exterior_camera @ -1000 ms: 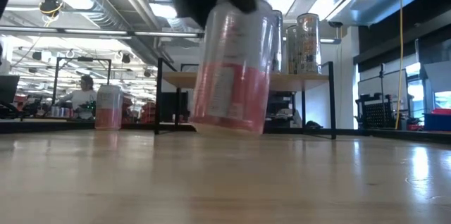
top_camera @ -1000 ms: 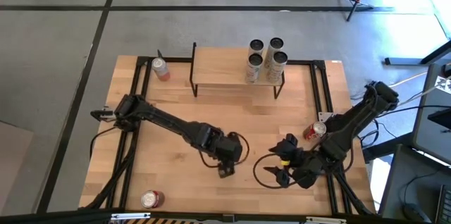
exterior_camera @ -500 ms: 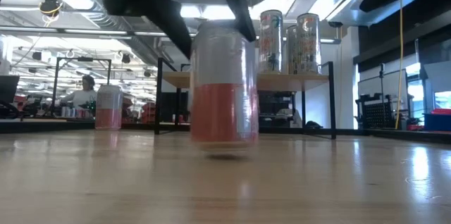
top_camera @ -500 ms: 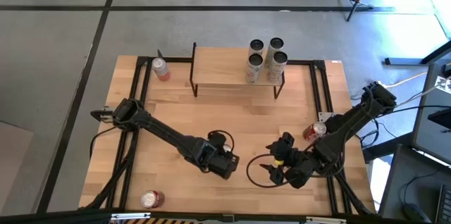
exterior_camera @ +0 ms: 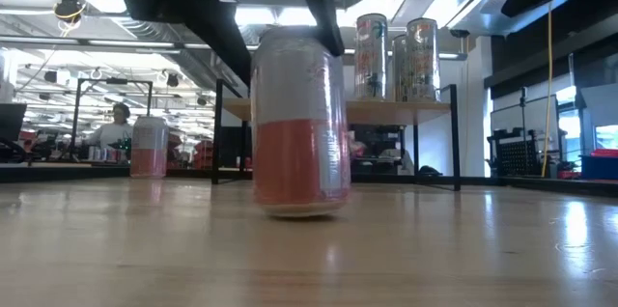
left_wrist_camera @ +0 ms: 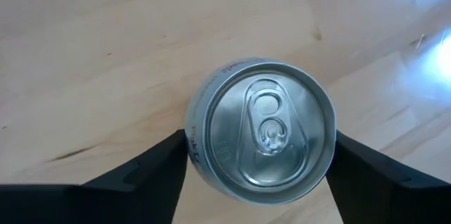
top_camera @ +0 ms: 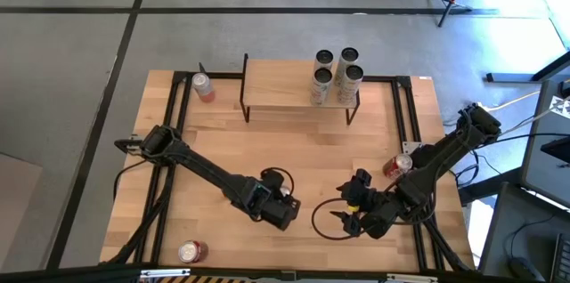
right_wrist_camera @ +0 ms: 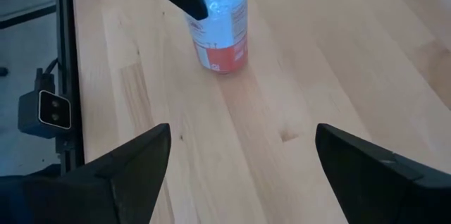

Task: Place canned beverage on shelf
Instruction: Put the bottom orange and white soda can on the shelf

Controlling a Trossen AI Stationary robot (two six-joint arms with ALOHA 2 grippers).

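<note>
From my station the light is bright and even on the tabletop [top_camera: 303, 154], with a strong daylight patch on the floor beyond the shelf [top_camera: 294, 83], toward the right arm's side. In the low view, ceiling lamps glare behind the can [exterior_camera: 299, 124], whose near face is soft, and the boards in front blur. In the left wrist view, a white flare washes the wood beside the can's lid.

I see a can [left_wrist_camera: 259, 137] with a brushed, glossy metal lid. Table [left_wrist_camera: 106, 55] is pale wood, smooth satin grain. Left gripper fingers [left_wrist_camera: 151, 171] look matt black.
</note>
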